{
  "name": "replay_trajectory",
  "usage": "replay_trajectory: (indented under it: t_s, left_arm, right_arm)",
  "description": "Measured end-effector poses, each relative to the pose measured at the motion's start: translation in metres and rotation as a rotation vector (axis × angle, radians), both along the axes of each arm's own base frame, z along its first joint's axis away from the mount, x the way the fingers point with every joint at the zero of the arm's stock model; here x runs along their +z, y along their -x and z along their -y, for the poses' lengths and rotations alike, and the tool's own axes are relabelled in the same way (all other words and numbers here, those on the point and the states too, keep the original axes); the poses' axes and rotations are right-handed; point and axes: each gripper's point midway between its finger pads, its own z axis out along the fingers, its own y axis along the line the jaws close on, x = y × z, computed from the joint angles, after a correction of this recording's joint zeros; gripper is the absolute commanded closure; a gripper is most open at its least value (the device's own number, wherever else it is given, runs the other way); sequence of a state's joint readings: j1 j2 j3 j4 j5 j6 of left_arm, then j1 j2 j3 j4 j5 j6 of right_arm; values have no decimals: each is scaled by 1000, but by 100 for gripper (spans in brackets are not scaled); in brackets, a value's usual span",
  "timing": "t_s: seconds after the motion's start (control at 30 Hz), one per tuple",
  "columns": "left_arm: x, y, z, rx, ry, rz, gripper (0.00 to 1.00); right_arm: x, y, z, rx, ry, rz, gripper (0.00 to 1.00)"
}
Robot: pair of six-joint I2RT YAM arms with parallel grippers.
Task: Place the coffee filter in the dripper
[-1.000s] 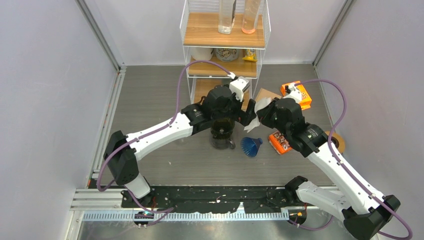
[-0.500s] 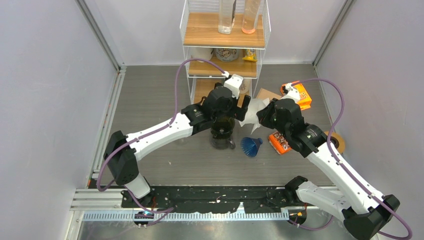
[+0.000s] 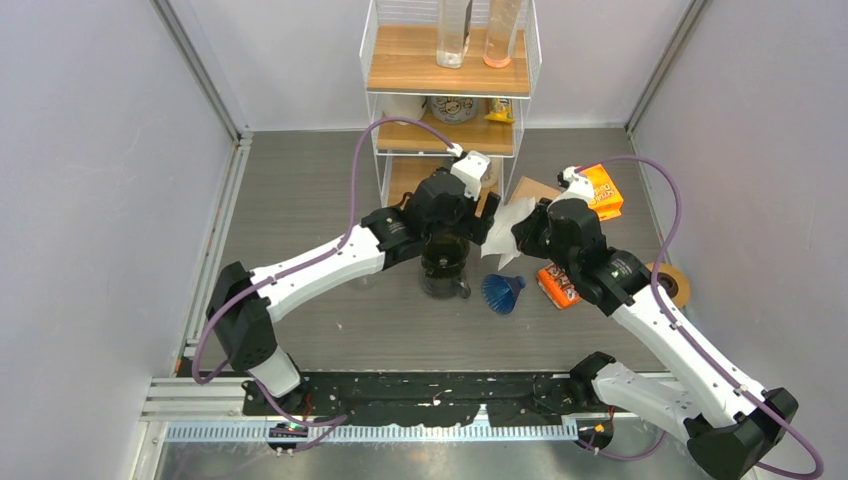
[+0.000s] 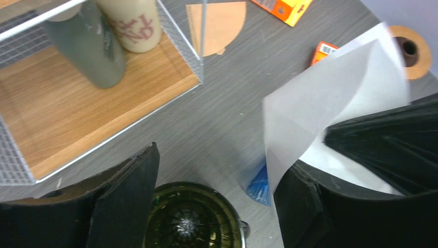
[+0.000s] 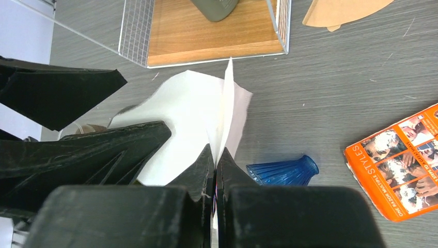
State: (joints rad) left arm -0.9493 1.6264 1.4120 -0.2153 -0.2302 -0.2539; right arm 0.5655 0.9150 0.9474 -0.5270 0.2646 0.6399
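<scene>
Two arms meet over the middle of my bench, in front of the wire-and-wood shelf (image 3: pixel 450 70) at the far edge. I see the left gripper (image 4: pixel 219 165) with jaws spread above the dark glass carafe (image 3: pixel 444 265). The right gripper (image 5: pixel 215 155) has its jaws pressed together, pinching the white paper coffee filter (image 5: pixel 191 108) aloft between both. The blue ribbed cone dripper (image 3: pixel 502 291) lies on its side just right of the carafe.

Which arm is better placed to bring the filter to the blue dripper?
Right. The right gripper is shut on the white filter, and the blue dripper lies on its side close by. The left gripper is open above the dark glass pot.
</scene>
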Motion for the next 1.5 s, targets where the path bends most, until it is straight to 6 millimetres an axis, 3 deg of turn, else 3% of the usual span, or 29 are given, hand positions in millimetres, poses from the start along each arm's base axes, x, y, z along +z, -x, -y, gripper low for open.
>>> replay_trajectory:
  t_s: [0.23,0.4,0.5,0.53,1.0,1.3,1.5]
  left_arm:
    - [10,14,17,-109,47,-25,57]
    - [14,15,19,-120,55,-27,77]
    - [17,14,21,-122,59,-24,98]
    - [17,13,20,-120,57,-21,100]
    - [15,-2,3,-22,-16,33,100]
    - [14,1,4,-33,-34,39,100]
    - [14,18,12,-139,-21,18,100]
  right_arm:
    - [-5,1,-3,33,15,-2,95]
    - [-4,1,-3,39,23,7,95]
    - [-4,1,-3,40,24,9,95]
    - [-4,1,-3,40,24,8,95]
    - [-14,3,8,12,59,-29,95]
    - [-15,3,12,0,60,-37,95]
    - [-17,8,10,26,41,-42,95]
